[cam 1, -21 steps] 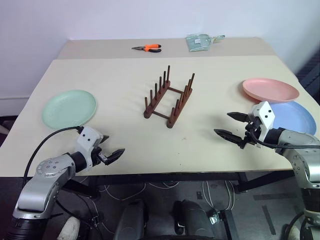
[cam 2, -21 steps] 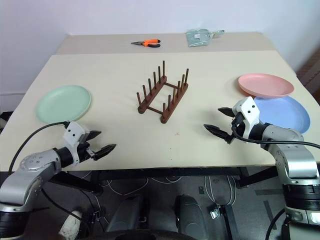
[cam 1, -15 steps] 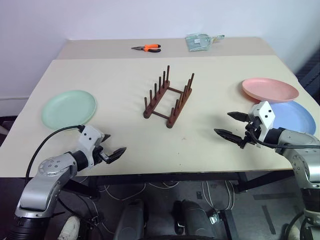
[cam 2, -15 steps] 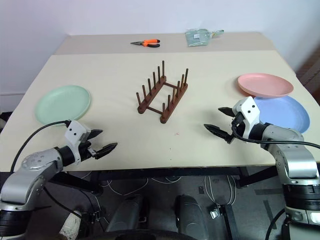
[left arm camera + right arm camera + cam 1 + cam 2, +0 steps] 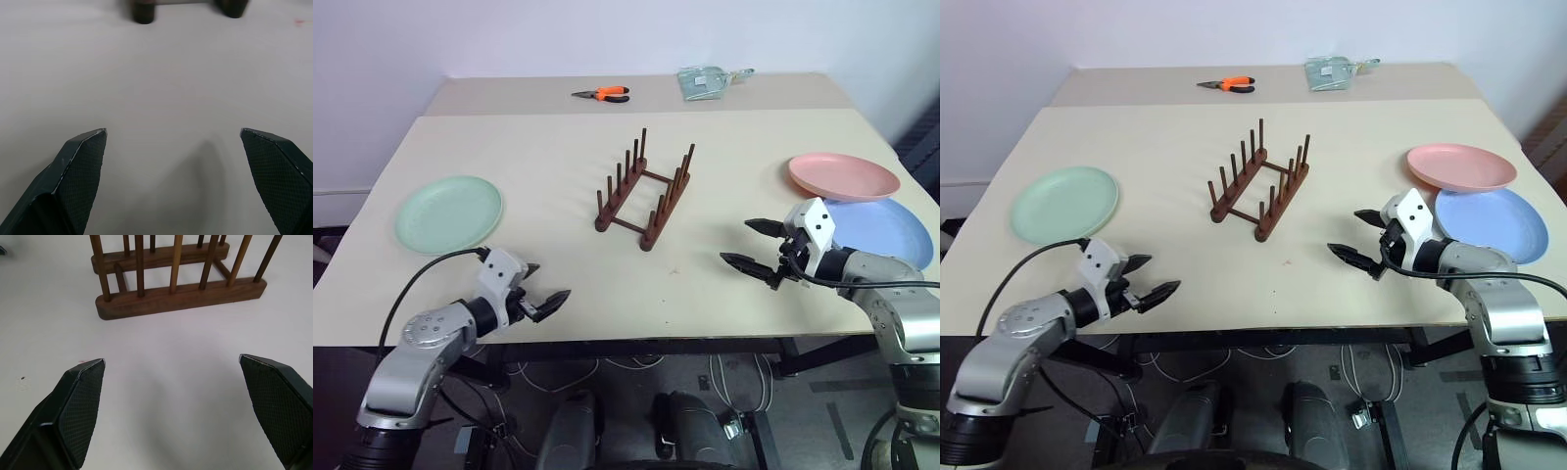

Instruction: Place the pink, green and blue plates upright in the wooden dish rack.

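Wooden pegs of the dish rack [image 5: 644, 199] stood empty at the middle of the beige table [image 5: 548, 157] when I checked the head camera. None of the three plates was in it. I saw the green plate [image 5: 448, 212] lying flat near the table's left edge, well apart from the rack. On the right side the pink plate [image 5: 843, 175] sat with its near rim overlapping the far edge of the blue plate [image 5: 891, 227], which lay flat by the table's right edge.

I had the left gripper [image 5: 543, 293] low over the table's front edge, in front of the green plate, its two black fingers spread wide with nothing between them. My left wrist camera showed those fingers [image 5: 80, 166] parted over bare tabletop, the rack's feet at the far rim of the view.

I had the right gripper [image 5: 756, 245] just to the left of the blue plate, pointing in toward the rack, fingers also wide apart and holding nothing. Through the right wrist camera I saw its fingers [image 5: 78, 406] splayed with the rack [image 5: 181, 289] straight ahead, pegs upright on both rails.

At the back of the table lay orange-handled pliers [image 5: 603, 94] and a small packet [image 5: 703, 81], both far from the plates.
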Available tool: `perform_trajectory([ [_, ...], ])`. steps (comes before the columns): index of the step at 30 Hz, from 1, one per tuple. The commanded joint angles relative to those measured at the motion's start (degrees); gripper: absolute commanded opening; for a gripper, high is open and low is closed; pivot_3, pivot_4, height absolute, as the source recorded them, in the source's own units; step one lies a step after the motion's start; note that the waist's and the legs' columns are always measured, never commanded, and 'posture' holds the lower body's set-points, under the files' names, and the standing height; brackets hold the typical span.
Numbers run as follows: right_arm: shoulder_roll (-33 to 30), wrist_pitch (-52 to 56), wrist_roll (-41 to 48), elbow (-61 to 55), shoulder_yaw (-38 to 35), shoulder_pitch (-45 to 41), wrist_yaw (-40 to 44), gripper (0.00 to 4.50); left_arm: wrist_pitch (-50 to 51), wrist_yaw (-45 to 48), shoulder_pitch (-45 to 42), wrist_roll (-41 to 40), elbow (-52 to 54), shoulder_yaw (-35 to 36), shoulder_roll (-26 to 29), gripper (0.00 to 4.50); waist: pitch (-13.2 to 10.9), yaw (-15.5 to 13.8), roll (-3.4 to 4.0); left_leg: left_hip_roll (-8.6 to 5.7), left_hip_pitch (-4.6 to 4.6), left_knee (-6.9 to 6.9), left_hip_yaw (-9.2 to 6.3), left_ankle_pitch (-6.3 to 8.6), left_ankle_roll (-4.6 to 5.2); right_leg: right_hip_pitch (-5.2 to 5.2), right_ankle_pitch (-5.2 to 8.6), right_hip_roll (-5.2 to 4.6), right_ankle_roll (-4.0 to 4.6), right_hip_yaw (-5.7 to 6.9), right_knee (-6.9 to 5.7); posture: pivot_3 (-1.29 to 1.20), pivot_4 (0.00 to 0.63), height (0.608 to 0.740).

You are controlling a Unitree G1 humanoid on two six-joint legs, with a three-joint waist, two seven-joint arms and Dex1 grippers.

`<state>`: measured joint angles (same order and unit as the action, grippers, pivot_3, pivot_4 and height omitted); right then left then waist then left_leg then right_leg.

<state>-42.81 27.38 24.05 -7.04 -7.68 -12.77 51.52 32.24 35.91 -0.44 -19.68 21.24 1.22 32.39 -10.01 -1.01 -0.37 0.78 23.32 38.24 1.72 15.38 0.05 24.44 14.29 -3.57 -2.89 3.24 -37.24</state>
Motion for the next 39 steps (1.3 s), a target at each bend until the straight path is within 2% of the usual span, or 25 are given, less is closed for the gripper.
perform_trajectory([
  [1, 0.84, 0.42, 0.77, -5.94, 0.08, 1.56, -1.30, 4.50, -0.68, -3.91, -5.14, 4.60, -0.24, -6.85, -4.24, 4.48, 0.00, -0.34, 0.00, -0.03, 0.00, 0.00, -0.01, 0.00, 0.00, -0.01, -0.01, 0.01, -0.02, 0.00, 0.00, 0.00, 0.150, 0.740],
  [6, 1.68, 0.44, -0.37, -11.63, 0.97, 5.21, -3.62, 4.50, 1.56, -11.16, -17.60, 11.63, -11.12, -16.82, -15.97, 4.48, 0.01, -1.14, -0.04, -0.08, 0.02, 0.04, 0.01, -0.01, 0.01, -0.02, -0.09, 0.04, -0.16, -0.02, 0.02, 0.00, 0.150, 0.740],
  [10, 2.18, 0.79, -0.31, -12.92, 1.68, 5.99, -4.69, 4.50, 3.94, -16.48, -25.21, 13.80, -22.23, -18.43, -25.77, 4.48, 0.01, -1.29, -0.08, -0.17, 0.04, 0.07, 0.00, -0.01, 0.01, -0.04, -0.13, 0.01, -0.27, -0.03, 0.06, 0.00, 0.150, 0.740],
  [18, 2.72, 0.96, -0.67, -12.73, 2.94, 3.72, -6.13, 4.50, 3.57, -18.99, -33.84, 14.88, -36.49, -16.92, -34.41, 4.48, 0.03, -1.38, -0.09, -0.19, -0.01, 0.08, -0.02, -0.01, 0.02, -0.11, -0.14, 0.02, -0.30, 0.00, 0.06, 0.00, 0.150, 0.740],
  [21, 2.74, 0.96, -0.65, -13.26, 2.94, 3.88, -6.52, 4.50, 2.71, -19.19, -35.02, 14.85, -38.11, -16.36, -35.95, 3.66, 0.03, -1.36, -0.09, -0.24, 0.00, 0.10, -0.03, -0.01, 0.02, -0.14, -0.13, -0.02, -0.32, 0.00, 0.07, 0.00, 0.150, 0.740],
  [27, 1.87, 0.51, -0.61, -14.12, 1.94, 5.49, -6.57, 4.50, 1.23, -18.14, -34.80, 15.98, -37.71, -16.20, -35.41, 0.91, 0.04, -1.40, -0.09, -0.24, 0.00, 0.10, -0.05, -0.01, 0.02, -0.14, -0.13, -0.04, -0.34, 0.00, 0.07, 0.00, 0.150, 0.740],
  [29, 0.59, 0.55, -0.95, -14.71, 1.46, 6.51, -6.10, 4.50, -1.34, -15.22, -34.59, 16.73, -37.27, -17.59, -33.70, 0.82, 0.04, -1.23, -0.09, -0.25, -0.01, 0.10, -0.05, -0.01, 0.02, -0.16, -0.13, -0.04, -0.33, 0.00, 0.07, 0.00, 0.150, 0.740],
  [32, -2.40, 0.85, -1.10, -15.76, 0.47, 8.85, -4.33, 4.50, -7.18, -5.73, -34.01, 15.32, -35.16, -19.62, -29.89, 0.82, 0.04, -1.23, -0.08, -0.23, -0.01, 0.09, -0.05, -0.01, 0.02, -0.15, -0.12, -0.01, -0.33, 0.00, 0.07, 0.00, 0.150, 0.740],
  [35, -4.76, 0.58, -0.72, -16.13, -1.39, 11.43, -2.77, 4.50, -16.18, 11.05, -34.62, 13.62, -33.84, -22.25, -22.07, 0.82, 0.03, -1.26, -0.09, -0.23, 0.00, 0.08, -0.04, -0.01, 0.02, -0.14, -0.12, -0.02, -0.32, 0.00, 0.09, 0.00, 0.150, 0.740],
  [37, -5.22, 0.04, -0.97, -15.54, -2.32, 12.20, -2.58, 4.50, -19.89, 19.78, -36.01, 13.02, -36.10, -23.19, -18.06, 0.82, 0.03, -1.20, -0.07, -0.22, 0.00, 0.08, -0.02, -0.01, 0.02, -0.13, -0.12, -0.01, -0.31, 0.01, 0.10, 0.00, 0.150, 0.740],
  [39, -5.26, -0.37, -1.27, -15.07, -2.94, 12.67, -2.58, 4.50, -23.52, 24.10, -38.02, 13.56, -41.00, -23.46, -16.48, 0.82, 0.02, -1.23, -0.07, -0.22, 0.01, 0.08, -0.01, -0.01, 0.02, -0.11, -0.12, -0.01, -0.30, 0.01, 0.11, 0.00, 0.150, 0.740],
])
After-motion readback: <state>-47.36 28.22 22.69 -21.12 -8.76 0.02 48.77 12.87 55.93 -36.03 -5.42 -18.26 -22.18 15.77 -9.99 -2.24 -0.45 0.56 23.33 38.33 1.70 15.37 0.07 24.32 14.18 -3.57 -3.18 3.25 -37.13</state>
